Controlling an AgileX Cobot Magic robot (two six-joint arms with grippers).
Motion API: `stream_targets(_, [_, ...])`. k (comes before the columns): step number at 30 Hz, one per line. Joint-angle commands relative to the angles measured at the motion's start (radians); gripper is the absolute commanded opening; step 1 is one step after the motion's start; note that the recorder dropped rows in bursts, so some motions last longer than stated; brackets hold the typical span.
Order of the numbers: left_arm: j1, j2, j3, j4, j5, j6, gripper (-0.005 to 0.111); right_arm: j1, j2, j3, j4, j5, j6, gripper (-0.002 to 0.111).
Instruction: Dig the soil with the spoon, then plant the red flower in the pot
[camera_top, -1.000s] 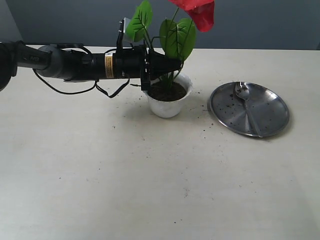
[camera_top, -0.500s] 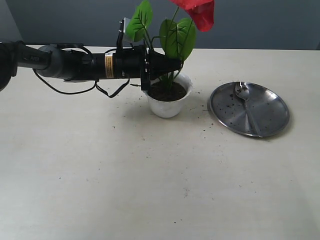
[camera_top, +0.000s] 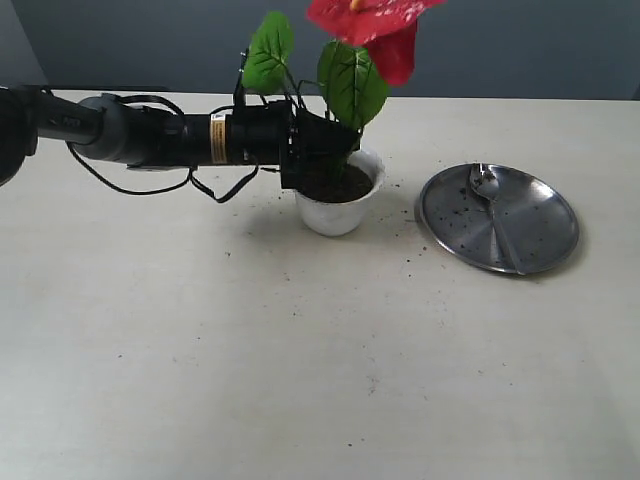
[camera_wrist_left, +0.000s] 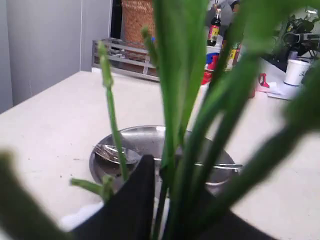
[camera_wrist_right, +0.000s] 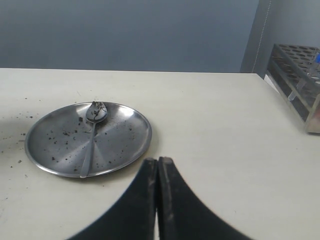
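**At the pot: flower in the soil, left gripper on its stems**

Over the pot's (camera_top: 335, 215) left rim, the left gripper (camera_top: 350, 138) reaches in level from the left side of the exterior view, its arm stretched out low above the table (camera_top: 300, 350). The flower (camera_top: 352, 80) stands upright in the pot, with its stems going down into the dark soil (camera_top: 345, 185) that fills the pot almost to the wavy edge. Two broad green leaves spread just above the gripper, and the red bloom sits highest, partly cut off by the top of the frame.

In the left wrist view the green stems run up between the two black fingers (camera_wrist_left: 135, 200). The view is blurred at this range, but the fingers seem to pinch the stems — a narrow grasp low on the flower, just above the soil.

Right of the pot in the exterior view, near it but apart, a round steel plate (camera_top: 540, 235) lies flat on the table. The spoon (camera_top: 497, 222) rests on the plate, its bowl at the side farther from the camera and its handle pointing toward the nearer rim. A few crumbs cling to the spoon's bowl, dark specks dot the plate, and more are scattered on the table around the pot.

The right gripper (camera_wrist_right: 158, 160) is outside the exterior view, so its place relative to the pot cannot be told. Its own camera shows the fingers pressed together with nothing between them — clenched on air — above bare table, with the plate and spoon a little ahead.
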Motion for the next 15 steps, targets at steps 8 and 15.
stream_targets(8, [-0.005,0.029,0.021,0.103,0.073,-0.024,0.026,-0.002,-0.006,0.001,-0.002,-0.007,-0.004,-0.001])
stream_targets(15, [-0.005,0.029,0.021,0.1,0.073,-0.024,0.026,-0.002,-0.006,0.001,-0.002,-0.007,-0.004,-0.001])
